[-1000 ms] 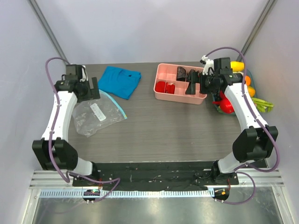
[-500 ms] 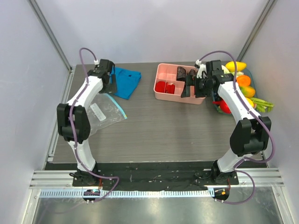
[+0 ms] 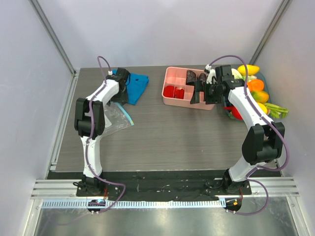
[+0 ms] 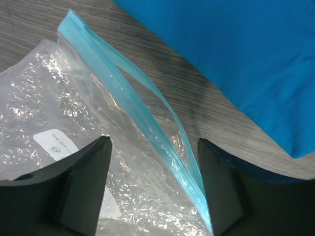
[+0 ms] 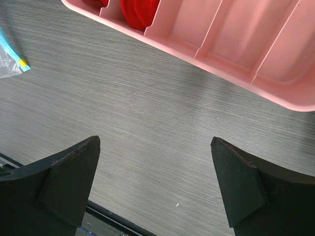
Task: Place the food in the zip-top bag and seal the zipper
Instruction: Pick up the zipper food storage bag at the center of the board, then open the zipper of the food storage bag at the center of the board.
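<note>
While my left tool (image 4: 153, 147) hangs open over the zipper (image 4: 128, 93) of the zip-top bag (image 4: 59, 108), my right tool (image 5: 155, 147) gapes wide above the desk (image 5: 98, 88) by the pink tray (image 5: 236, 44)

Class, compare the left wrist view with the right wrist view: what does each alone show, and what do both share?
Only the left wrist view: the blue cloth, the white label, the zipper parted, the open left hand. Only the right wrist view: the pink tray holding red food, the open right hand. Both: the table and the zip-top bag, just a corner of it in the right.
</note>
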`<state>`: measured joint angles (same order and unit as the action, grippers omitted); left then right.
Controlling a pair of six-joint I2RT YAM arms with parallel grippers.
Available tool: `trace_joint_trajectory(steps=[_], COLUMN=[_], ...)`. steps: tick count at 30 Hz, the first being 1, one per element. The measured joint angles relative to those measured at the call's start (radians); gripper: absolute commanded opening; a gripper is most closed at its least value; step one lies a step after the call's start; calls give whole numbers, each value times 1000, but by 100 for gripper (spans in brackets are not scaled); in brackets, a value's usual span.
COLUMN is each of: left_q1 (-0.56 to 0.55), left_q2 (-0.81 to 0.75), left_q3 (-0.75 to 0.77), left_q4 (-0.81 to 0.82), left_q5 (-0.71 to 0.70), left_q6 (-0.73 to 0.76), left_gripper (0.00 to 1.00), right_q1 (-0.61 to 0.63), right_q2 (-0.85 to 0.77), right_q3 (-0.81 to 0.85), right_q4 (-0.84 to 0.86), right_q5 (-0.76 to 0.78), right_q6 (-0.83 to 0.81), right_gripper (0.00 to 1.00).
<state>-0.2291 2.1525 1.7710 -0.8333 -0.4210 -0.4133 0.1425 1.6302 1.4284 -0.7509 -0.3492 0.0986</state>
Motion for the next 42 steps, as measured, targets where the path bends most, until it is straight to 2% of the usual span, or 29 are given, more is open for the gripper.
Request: trace_joint_trajectory(steps=[1, 2, 4, 5, 8, 13, 20, 24, 29, 34, 39, 42], left_q1=[0, 0, 0, 0, 0, 0, 0, 0, -12, -42, -62, -68], left_q2=[7, 12, 14, 14, 4, -81, -381, -491, -517, -515, -517, -520], left_q3=[0, 0, -1, -1, -12, -76, -200, -204, -204, -206, -227, -245], left_q4=[-6, -13, -22, -25, -29, -45, -31, -28, -13, -2, 41, 59], left_q5=[3, 6, 18, 25, 56, 138, 303, 402, 512, 621, 716, 752], left_q6=[-4, -7, -21, -26, -34, -29, -3, 5, 1, -19, -49, -59], left_gripper=[64, 50, 35, 23, 0, 0, 0, 0, 0, 0, 0, 0], right_q1=[0, 0, 0, 0, 0, 0, 2, 14, 63, 218, 371, 400], right_q2=[0, 0, 0, 0, 0, 0, 5, 31, 36, 37, 100, 173], right_q3=[0, 0, 0, 0, 0, 0, 0, 2, 2, 7, 73, 103], right_q4=[2, 3, 3, 3, 5, 10, 34, 77, 198, 365, 451, 489], right_q5=[0, 0, 0, -1, -9, -46, -192, -284, -361, -374, -359, -347], right_q6=[2, 3, 5, 6, 5, -6, 5, 59, 197, 331, 406, 444], right_gripper=[100, 100, 100, 100, 100, 100, 99, 99, 97, 95, 86, 79])
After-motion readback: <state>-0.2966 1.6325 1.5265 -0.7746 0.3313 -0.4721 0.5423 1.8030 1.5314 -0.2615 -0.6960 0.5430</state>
